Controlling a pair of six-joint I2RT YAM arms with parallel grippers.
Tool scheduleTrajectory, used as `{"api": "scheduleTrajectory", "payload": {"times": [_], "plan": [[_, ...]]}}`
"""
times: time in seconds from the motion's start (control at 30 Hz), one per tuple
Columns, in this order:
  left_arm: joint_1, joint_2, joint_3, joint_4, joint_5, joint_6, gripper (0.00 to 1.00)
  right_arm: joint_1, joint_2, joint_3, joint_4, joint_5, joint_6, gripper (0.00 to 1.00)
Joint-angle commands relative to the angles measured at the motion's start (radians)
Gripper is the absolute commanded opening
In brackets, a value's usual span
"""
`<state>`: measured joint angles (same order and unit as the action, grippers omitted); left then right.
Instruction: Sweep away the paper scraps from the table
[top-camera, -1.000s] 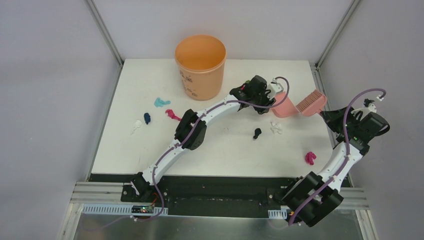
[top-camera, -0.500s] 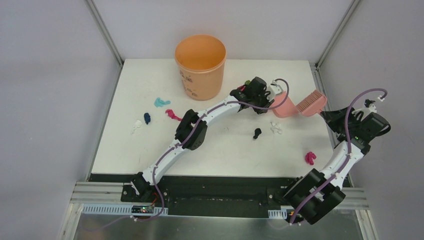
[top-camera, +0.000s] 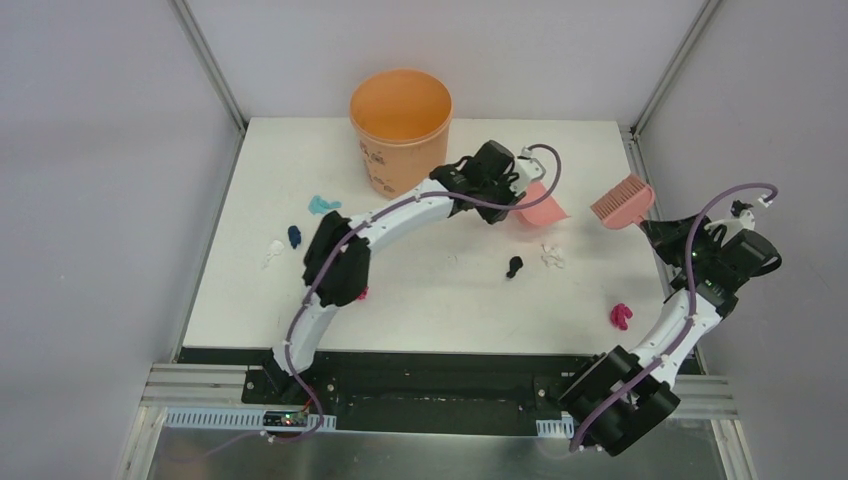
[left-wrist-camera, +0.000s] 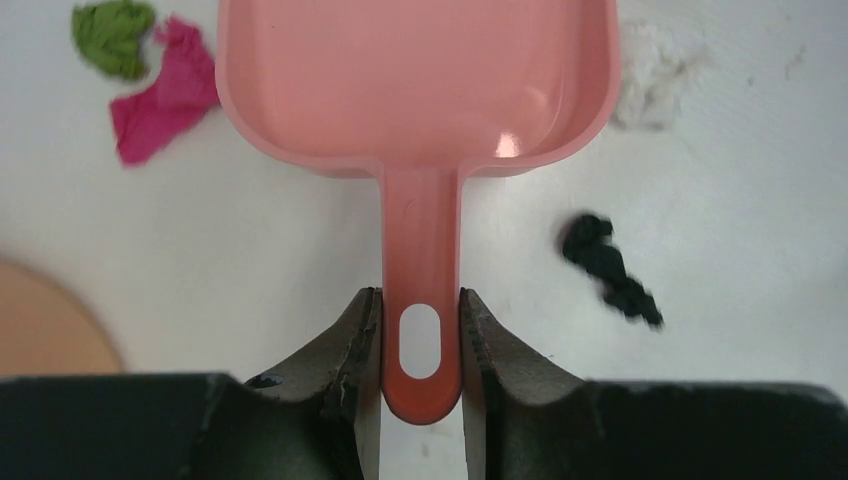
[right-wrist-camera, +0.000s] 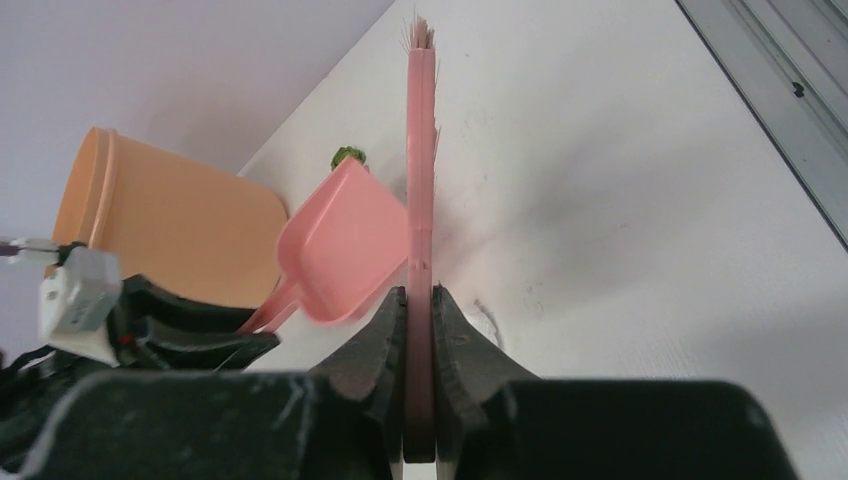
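- Dustpan (top-camera: 538, 208) has drawn left toward the bucket (top-camera: 400, 125), parting from the brush (top-camera: 622, 202) it touched a second ago. The left gripper (left-wrist-camera: 420, 300) is clamped on its handle.
- Right gripper (right-wrist-camera: 420, 300) stays pinched on the brush, which hangs near the right edge of the table (top-camera: 450, 320).
- Paper scraps (top-camera: 551, 255) are all unswept on the table: a white and a black scrap (top-camera: 514, 266) just in front of the pan, a magenta scrap (top-camera: 621, 316) near the front right edge, and others far left.
- Both tools seem ready, but sweeping has not begun.
- Room lies in the bare middle, while the bucket stands to the pan's left.
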<state>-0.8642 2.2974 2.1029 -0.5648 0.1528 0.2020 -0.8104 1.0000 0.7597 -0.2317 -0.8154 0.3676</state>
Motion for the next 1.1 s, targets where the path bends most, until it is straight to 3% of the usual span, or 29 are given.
{"api": "scheduleTrajectory", "payload": {"times": [0.0, 0.2, 0.4, 0.87, 1.07], "plan": [[0.001, -0.319, -0.216, -0.044, -0.103, -0.061, 0.00, -0.009, -0.099, -0.008, 0.110, -0.040, 0.043, 0.00], [-0.002, -0.658, -0.581, -0.050, -0.115, -0.165, 0.00, -0.009, -0.136, -0.035, 0.145, -0.037, 0.067, 0.00], [-0.047, -0.902, -0.897, -0.041, -0.148, -0.300, 0.00, -0.007, -0.084, -0.030, 0.140, -0.054, 0.045, 0.00], [-0.143, -0.959, -1.123, -0.024, -0.148, -0.283, 0.00, 0.009, -0.019, -0.018, 0.107, -0.091, -0.028, 0.00], [-0.190, -0.923, -1.134, -0.015, -0.187, -0.316, 0.17, 0.021, 0.016, -0.014, 0.099, -0.087, -0.046, 0.00]]}}
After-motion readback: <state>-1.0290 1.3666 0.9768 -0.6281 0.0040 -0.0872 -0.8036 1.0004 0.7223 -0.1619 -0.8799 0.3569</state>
